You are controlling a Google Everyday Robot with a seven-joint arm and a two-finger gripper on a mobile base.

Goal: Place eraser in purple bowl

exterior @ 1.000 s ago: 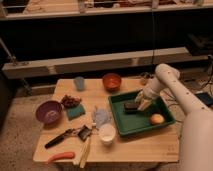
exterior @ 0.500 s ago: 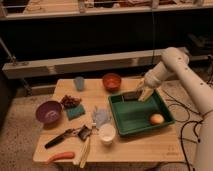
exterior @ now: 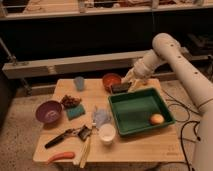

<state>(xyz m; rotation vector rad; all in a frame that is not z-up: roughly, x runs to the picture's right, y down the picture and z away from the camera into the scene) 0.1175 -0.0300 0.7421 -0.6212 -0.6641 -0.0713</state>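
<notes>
My gripper [exterior: 125, 85] is at the far left corner of the green tray [exterior: 119, 116], just in front of the orange-red bowl [exterior: 111, 79]. It is shut on the eraser [exterior: 120, 89], a small flat dark block held high above the table. The purple bowl [exterior: 48, 111] sits at the table's left side, well to the left of the gripper and apart from it.
An orange round fruit [exterior: 156, 119] lies in the tray. On the table are a teal sponge [exterior: 76, 112], a dark brown clump [exterior: 70, 101], a blue cup [exterior: 79, 82], a white cup [exterior: 106, 133], a black-handled tool [exterior: 61, 138] and a carrot [exterior: 61, 156].
The gripper lifted the eraser out of the green tray and carried it left, past the tray's far left corner toward the orange-red bowl.
</notes>
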